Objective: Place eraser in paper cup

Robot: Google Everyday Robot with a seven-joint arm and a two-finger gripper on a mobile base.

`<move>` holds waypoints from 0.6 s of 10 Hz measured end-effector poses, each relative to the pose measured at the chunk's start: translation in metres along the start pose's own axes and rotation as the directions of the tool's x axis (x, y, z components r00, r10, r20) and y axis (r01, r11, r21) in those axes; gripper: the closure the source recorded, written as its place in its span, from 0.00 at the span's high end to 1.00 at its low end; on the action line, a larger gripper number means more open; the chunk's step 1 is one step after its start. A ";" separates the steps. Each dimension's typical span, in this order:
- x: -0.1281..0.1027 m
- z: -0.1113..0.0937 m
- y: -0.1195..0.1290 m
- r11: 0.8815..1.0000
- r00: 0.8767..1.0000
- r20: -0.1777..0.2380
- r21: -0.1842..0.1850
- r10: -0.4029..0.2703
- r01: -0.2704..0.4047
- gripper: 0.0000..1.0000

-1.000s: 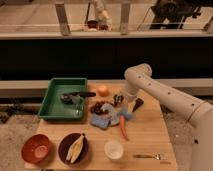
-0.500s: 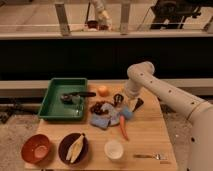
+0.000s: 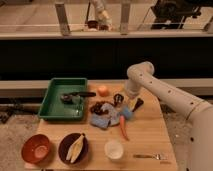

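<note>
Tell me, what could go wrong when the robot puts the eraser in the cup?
The gripper hangs open among crowded things: the eraser lies close to the blue cloth and carrot, so it might grab or nudge those instead. The paper cup is small, so the eraser may miss or tip it.

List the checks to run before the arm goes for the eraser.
1. Gripper open and empty: ok.
2. Eraser lying free on the table, in view: ok.
3. Gripper centred over the eraser: not ok, it hangs beside it, just to the left.
4. Paper cup upright near the front edge: ok.
5. Straight path from eraser to cup free: not ok, the carrot and blue cloth lie between.
</note>
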 end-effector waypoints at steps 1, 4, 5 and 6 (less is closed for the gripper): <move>0.004 0.001 0.000 1.000 1.000 -0.009 0.007 0.000 0.000 0.80; 0.020 0.003 0.002 1.000 0.999 -0.039 0.005 -0.019 0.019 0.80; 0.029 0.004 0.005 1.000 0.998 -0.052 0.003 -0.026 0.026 0.80; 0.037 0.005 0.008 0.999 0.997 -0.061 0.002 -0.037 0.037 0.80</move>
